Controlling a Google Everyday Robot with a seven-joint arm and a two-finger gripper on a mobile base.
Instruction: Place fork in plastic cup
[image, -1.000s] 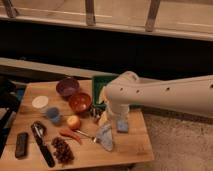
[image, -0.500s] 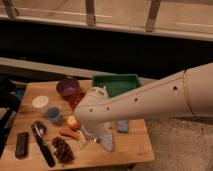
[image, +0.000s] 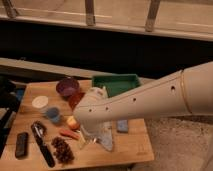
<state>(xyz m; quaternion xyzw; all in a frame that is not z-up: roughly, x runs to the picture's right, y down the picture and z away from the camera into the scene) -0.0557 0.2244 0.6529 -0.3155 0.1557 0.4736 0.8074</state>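
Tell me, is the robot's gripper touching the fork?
Cannot tell. In the camera view the gripper hangs over the wooden board, beside the red chili, but the arm hides any contact with the fork.

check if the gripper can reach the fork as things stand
Likely yes: the gripper hangs open over the area of the fork, which lies right of the chili on the board, and no obstacle shows between them, though the arm hides whether they already touch.
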